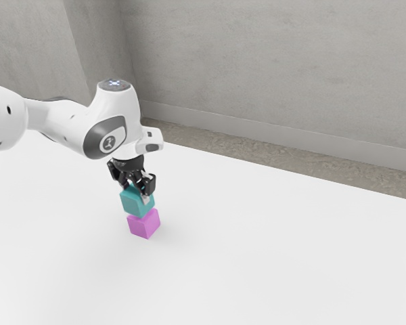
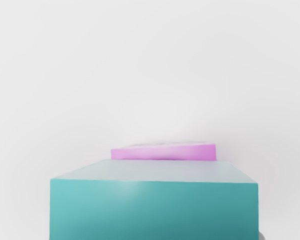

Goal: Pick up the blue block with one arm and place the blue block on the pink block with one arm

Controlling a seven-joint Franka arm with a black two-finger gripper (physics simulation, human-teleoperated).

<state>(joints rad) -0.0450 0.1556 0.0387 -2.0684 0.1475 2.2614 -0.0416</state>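
A teal-blue block (image 1: 136, 202) rests on top of a pink block (image 1: 143, 223) on the white table, slightly offset toward the exterior view's left. My black gripper (image 1: 137, 185) comes straight down over the teal block, its fingers on two sides of the block's upper part. In the wrist view the teal block (image 2: 155, 202) looms large just under the hand, with a strip of the pink block (image 2: 163, 151) showing beyond it.
The white table (image 1: 271, 250) stretches wide around the stack. A grey wall and a rough floor strip (image 1: 291, 156) lie behind the table's far edge.
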